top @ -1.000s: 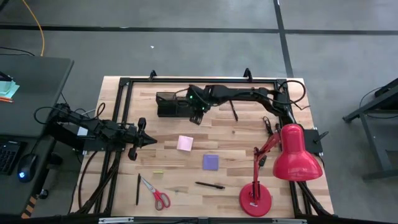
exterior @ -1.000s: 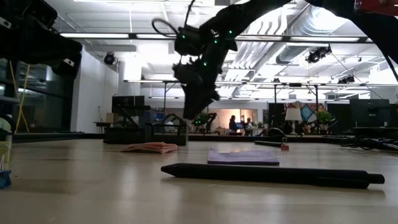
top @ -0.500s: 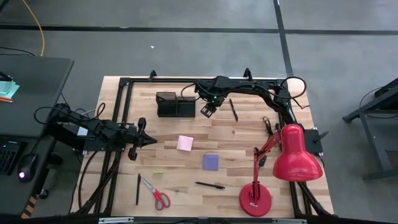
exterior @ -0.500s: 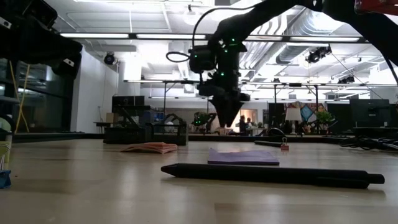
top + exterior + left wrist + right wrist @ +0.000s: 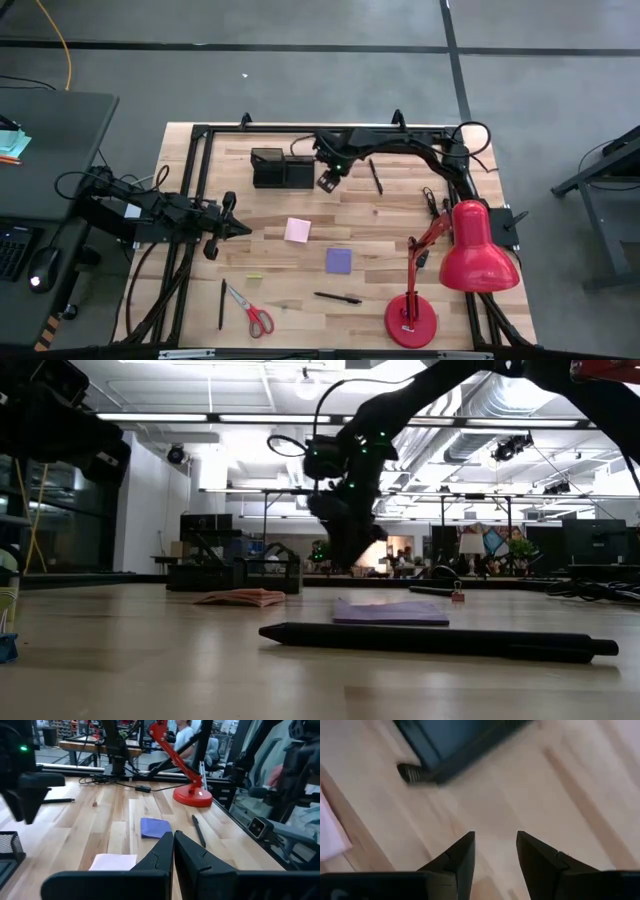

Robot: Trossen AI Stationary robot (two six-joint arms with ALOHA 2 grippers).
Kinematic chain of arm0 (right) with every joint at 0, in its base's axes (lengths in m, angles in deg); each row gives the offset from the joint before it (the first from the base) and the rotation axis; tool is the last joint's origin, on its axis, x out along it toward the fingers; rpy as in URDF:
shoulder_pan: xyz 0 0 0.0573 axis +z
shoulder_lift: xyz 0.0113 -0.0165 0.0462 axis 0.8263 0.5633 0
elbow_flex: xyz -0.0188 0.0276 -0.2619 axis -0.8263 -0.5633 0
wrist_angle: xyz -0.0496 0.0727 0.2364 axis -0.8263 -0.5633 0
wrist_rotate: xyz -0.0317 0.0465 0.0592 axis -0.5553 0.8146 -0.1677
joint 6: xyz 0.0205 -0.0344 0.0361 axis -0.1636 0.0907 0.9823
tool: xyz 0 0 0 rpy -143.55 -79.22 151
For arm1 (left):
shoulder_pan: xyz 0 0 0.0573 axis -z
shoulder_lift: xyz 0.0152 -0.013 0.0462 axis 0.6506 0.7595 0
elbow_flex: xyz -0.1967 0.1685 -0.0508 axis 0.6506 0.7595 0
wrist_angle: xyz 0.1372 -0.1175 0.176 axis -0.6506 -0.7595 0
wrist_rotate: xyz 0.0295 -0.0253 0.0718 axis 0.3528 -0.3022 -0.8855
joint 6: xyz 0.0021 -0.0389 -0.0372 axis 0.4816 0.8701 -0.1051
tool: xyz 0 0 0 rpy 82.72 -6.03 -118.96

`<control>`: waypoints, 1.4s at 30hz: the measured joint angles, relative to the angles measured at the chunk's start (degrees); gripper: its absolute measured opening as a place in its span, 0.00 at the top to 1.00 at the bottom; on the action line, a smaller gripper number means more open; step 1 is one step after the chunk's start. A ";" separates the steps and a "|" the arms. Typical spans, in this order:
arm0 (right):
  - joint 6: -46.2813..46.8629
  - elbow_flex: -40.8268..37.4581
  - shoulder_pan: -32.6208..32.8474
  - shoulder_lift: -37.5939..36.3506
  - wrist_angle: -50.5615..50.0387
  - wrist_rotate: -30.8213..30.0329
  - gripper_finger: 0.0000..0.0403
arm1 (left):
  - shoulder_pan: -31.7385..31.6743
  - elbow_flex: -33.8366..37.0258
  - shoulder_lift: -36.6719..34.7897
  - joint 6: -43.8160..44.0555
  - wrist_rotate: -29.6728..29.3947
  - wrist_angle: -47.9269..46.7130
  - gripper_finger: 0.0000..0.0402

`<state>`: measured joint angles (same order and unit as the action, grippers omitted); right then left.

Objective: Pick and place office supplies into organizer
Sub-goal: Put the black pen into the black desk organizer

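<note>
- Currently, the right gripper (image 5: 327, 183) is held just beside the black organizer (image 5: 282, 169) at the table's far side, its fingers (image 5: 461, 854) parted narrowly with nothing between them.
- The left gripper (image 5: 173, 851) is pressed shut, empty, near the pink sticky-note pad (image 5: 297, 230).
- The purple pad (image 5: 339, 261), scissors (image 5: 252, 312) and pens (image 5: 337, 297) are spread on the table (image 5: 390, 215).

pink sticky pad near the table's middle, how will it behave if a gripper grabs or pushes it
The pink sticky pad lies flat and thin on the wooden table, so it probably slides rather than tips. Its low edge likely makes pinching hard. Being paper, it looks light and may flex.
</note>
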<state>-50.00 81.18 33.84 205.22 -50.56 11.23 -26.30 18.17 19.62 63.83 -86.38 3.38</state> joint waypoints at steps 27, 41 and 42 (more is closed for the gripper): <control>14.48 -38.73 -0.63 -28.64 8.83 -12.32 0.66 | -0.02 0.00 0.00 -0.06 -1.73 0.15 1.00; 13.93 -37.75 -4.97 -28.58 17.06 -15.18 0.66 | 0.00 0.00 0.00 -0.40 -1.73 0.20 1.00; 13.55 -37.75 -5.95 -28.53 17.58 -15.18 0.66 | -0.02 0.01 0.00 -0.40 -1.75 0.20 1.00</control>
<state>-36.46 43.43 27.89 176.69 -32.98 -3.95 -26.32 18.17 19.62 63.43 -88.13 3.59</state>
